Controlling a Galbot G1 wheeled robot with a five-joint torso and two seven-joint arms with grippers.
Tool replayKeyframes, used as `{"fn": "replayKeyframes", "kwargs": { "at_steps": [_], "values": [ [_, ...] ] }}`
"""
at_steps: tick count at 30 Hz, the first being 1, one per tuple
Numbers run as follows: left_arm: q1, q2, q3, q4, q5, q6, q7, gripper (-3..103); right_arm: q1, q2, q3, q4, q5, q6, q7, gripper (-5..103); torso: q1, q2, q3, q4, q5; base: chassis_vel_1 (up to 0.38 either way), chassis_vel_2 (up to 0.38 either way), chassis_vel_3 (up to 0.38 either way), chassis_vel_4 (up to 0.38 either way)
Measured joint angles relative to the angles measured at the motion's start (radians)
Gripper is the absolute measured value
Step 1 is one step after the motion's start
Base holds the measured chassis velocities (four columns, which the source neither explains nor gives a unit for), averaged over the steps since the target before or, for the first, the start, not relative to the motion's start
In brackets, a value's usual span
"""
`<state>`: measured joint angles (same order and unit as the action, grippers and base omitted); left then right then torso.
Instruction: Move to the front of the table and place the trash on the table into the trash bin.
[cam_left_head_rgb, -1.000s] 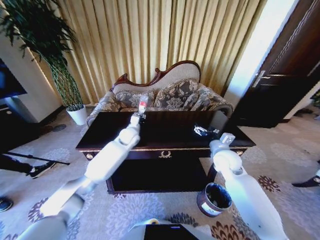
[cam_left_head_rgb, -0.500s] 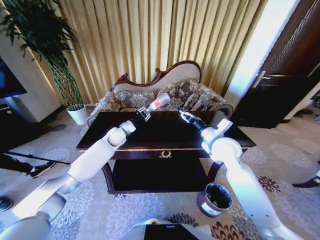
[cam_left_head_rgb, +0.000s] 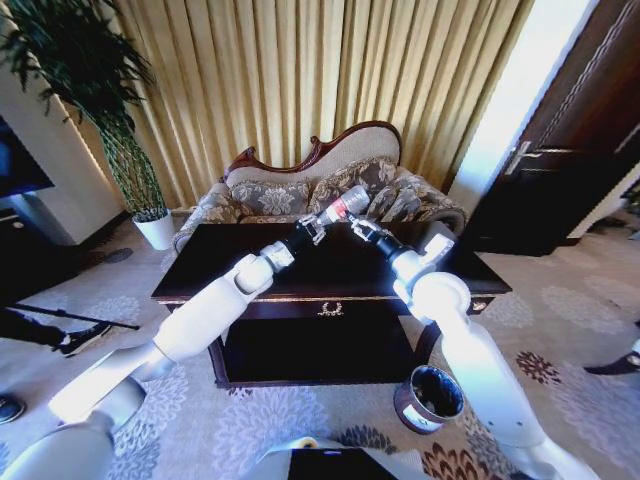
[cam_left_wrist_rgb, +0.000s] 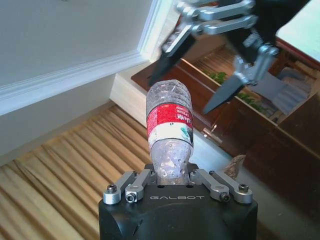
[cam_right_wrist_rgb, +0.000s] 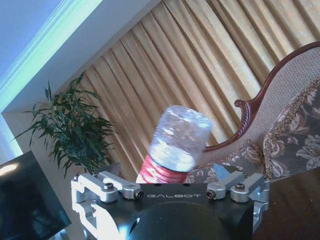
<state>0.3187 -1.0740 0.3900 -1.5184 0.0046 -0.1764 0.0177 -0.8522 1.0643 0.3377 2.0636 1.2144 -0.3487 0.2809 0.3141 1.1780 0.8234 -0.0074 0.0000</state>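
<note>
My left gripper (cam_left_head_rgb: 316, 226) is shut on the neck end of the clear plastic bottle with a red label (cam_left_head_rgb: 345, 205), held tilted in the air above the dark table (cam_left_head_rgb: 250, 275). The right gripper (cam_left_head_rgb: 358, 227) is open just beside the bottle's free end, apart from it. In the left wrist view the bottle (cam_left_wrist_rgb: 169, 125) stands out from my left gripper (cam_left_wrist_rgb: 172, 176), and the right gripper (cam_left_wrist_rgb: 212, 47) hangs beyond it with its fingers spread. The right wrist view faces the bottle's (cam_right_wrist_rgb: 177, 142) base. The trash bin (cam_left_head_rgb: 428, 398) stands on the carpet by the table's right front leg.
A patterned sofa (cam_left_head_rgb: 330, 190) sits right behind the table, against gold curtains. A tall plant in a white pot (cam_left_head_rgb: 155, 228) stands at the back left. A dark door (cam_left_head_rgb: 560, 160) is at the right. The right arm reaches over the table.
The left arm has carried the bottle up and to the right. The right gripper has risen from the table's right side and moved left, up to the bottle.
</note>
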Motion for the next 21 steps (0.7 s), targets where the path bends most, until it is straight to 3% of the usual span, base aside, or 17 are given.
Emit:
{"fn": "replayKeyframes", "kwargs": {
  "at_steps": [17,20,21],
  "values": [
    [-0.022,-0.049,0.057,-0.012,0.004,0.022,-0.008,22,0.038,0.012,-0.017,-0.031,-0.033,0.000,0.001,101,0.000,0.000,0.000,-0.0002,0.0000,0.000,0.000,0.000,0.000],
    [-0.019,-0.050,0.060,-0.018,0.005,0.024,-0.008,22,0.039,0.011,-0.014,-0.034,-0.037,0.000,0.001,100,0.000,0.000,0.000,-0.0001,0.0000,0.000,0.000,0.000,0.000],
    [-0.015,-0.050,0.063,-0.025,0.006,0.025,-0.008,22,0.038,0.010,-0.011,-0.035,-0.039,-0.001,0.002,93,0.000,0.000,0.000,-0.0001,0.0000,0.000,0.000,0.000,0.000]
  ]
}}
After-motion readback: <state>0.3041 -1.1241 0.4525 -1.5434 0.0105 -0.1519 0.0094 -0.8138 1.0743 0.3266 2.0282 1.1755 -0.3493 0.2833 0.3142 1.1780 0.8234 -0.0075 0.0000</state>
